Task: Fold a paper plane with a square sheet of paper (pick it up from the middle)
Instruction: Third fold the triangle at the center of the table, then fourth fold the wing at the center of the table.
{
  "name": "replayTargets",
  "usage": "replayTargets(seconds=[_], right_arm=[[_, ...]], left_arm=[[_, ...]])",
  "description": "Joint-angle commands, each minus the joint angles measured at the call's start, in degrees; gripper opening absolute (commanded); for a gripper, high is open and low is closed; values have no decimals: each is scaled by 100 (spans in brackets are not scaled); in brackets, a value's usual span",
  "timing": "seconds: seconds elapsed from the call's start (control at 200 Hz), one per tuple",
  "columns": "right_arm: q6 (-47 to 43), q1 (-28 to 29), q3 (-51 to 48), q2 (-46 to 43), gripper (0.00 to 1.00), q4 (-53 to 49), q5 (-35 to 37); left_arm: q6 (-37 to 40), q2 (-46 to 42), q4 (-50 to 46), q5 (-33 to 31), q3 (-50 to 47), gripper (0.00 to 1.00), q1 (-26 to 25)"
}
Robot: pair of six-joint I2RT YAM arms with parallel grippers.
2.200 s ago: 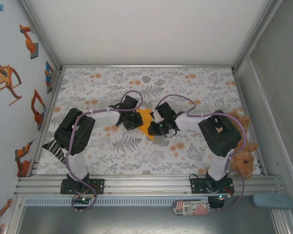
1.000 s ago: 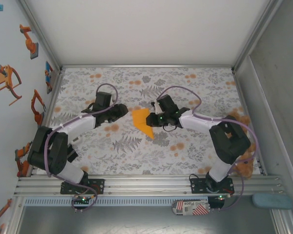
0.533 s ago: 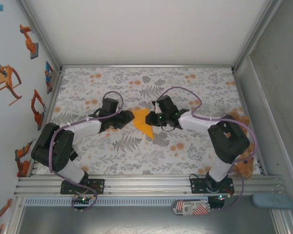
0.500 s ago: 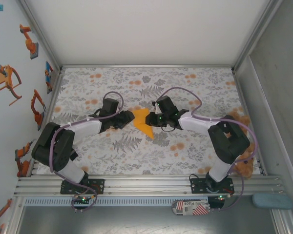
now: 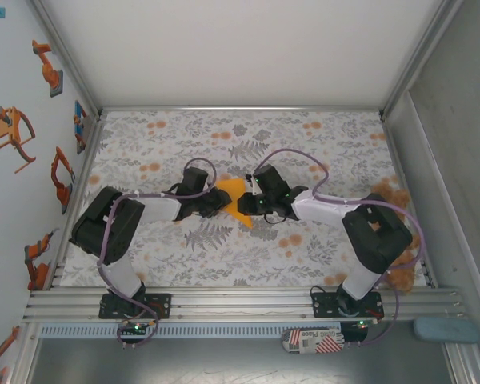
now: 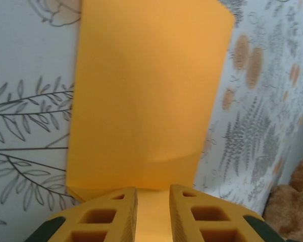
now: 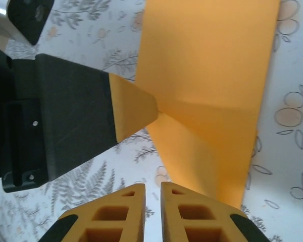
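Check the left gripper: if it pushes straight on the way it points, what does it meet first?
The orange paper, probably: the left gripper already straddles its near edge. Beyond that, the right gripper faces it; depth unclear.

Teddy (image 6: 293, 201) cropped at corner; paper's (image 7: 212, 91) far edge beyond frame top.

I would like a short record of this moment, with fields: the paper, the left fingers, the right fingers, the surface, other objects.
paper: orange-yellow sheet, partly folded, lying at the middle of the cloth
left fingers: narrow gap, paper edge between them
right fingers: nearly shut, beside the paper's near edge; grip cannot be told
surface: floral cloth
other objects: brown teddy at the right edge
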Motion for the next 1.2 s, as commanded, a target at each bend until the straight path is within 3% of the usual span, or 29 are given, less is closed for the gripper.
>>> replayTargets(seconds=[0.0,0.506,0.851,1.192], right_arm=[[-82,3,196,263,15,-142,307],[44,-45,574,1115,13,-456,414],[41,-78,486,1140,10,-564,364],[65,-83,488,1176,10,-498,298]], left_arm=[[-118,150,-143,-109,227,21,-27],[49,47,-561,-293,242,20,-1],[76,-864,-1079,-870,-170,37,152],[-126,-372,-785,-523,4,41,183]])
